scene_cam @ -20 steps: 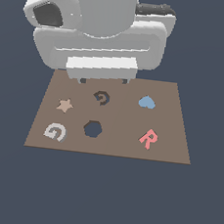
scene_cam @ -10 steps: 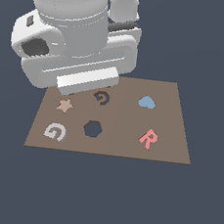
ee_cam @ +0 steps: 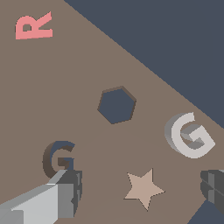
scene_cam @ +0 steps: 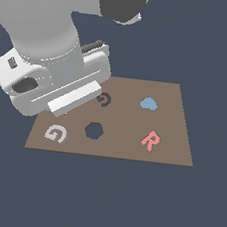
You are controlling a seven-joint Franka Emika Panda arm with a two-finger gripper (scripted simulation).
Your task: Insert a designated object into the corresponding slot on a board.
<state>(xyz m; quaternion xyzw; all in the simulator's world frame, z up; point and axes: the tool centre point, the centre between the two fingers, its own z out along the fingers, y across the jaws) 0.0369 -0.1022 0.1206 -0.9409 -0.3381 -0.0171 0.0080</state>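
Note:
The pale grey letter G [scene_cam: 56, 134] lies flat on the brown board [scene_cam: 174, 122] near its front corner on the exterior view's left; it also shows in the wrist view [ee_cam: 189, 134]. The dark G-shaped slot [scene_cam: 103, 99] sits toward the back middle of the board and shows in the wrist view [ee_cam: 59, 157]. My gripper [ee_cam: 141, 186] is open and empty, hovering over the board, with one finger [ee_cam: 68, 192] by the slot and the other finger [ee_cam: 214, 188] near the grey G. In the exterior view the fingers are hidden behind the white hand [scene_cam: 63, 92].
A tan star [ee_cam: 143, 188] lies between my fingers, hidden by the arm in the exterior view. A dark blue hexagonal hole [scene_cam: 94, 131] is in the board's front middle. A red letter R [scene_cam: 150, 140] and a light blue piece [scene_cam: 148, 104] lie toward the exterior view's right.
The arm has swung from the back of the board toward the exterior view's left and come lower, now covering the star. The pieces on the board have not moved.

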